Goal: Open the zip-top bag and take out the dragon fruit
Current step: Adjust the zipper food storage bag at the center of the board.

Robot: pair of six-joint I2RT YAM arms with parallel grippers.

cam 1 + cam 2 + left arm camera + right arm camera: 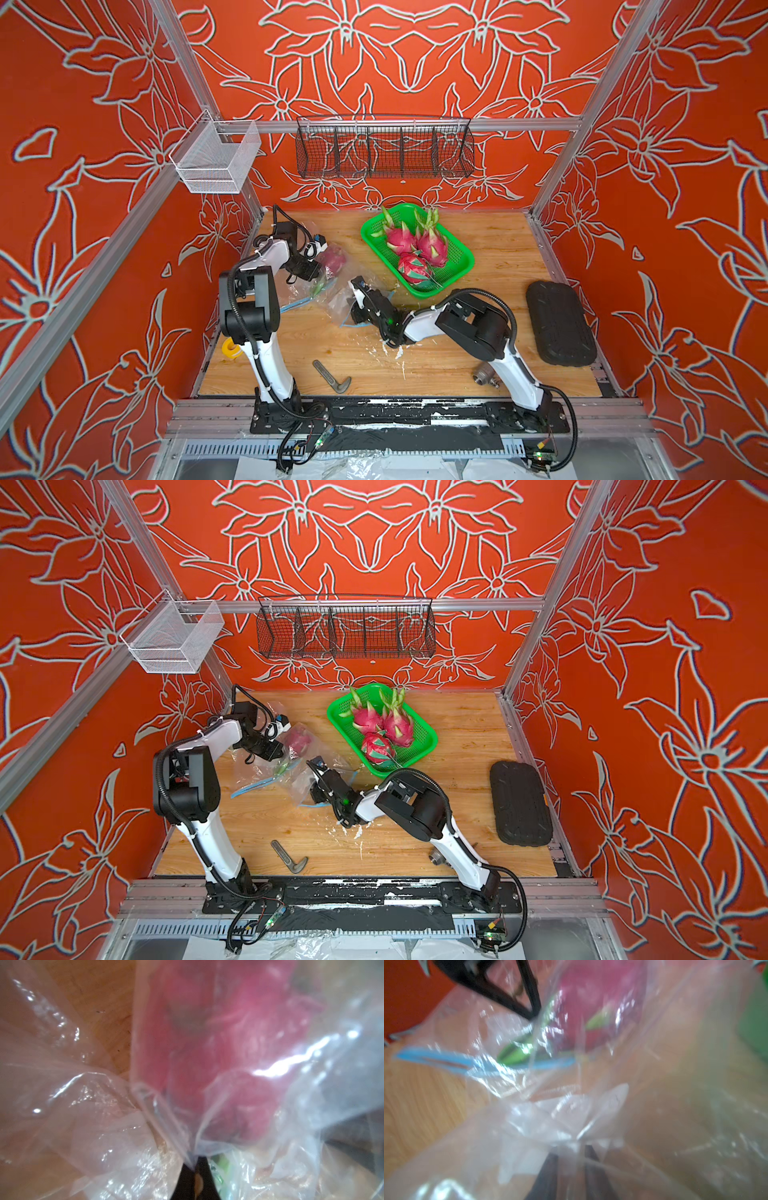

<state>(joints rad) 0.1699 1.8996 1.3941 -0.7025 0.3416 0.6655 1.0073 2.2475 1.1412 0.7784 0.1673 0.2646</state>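
Got left gripper (196,1165) clamped on a fold of bag (345,286) film, just beside the dragon fruit (334,257). Got right gripper (571,1153) at bunched film at the bag's lower edge, jaws parted. Seeing bag lying between the two, left of centre in both top views, resting on table (490,266). Seeing dragon fruit inside bag, toward its upper end, pink through plastic in both wrist views. Can't tell whether blue zip (446,1059) is parted: too blurred. Noting green basket (467,259) with three more fruits (432,247) just right of bag.
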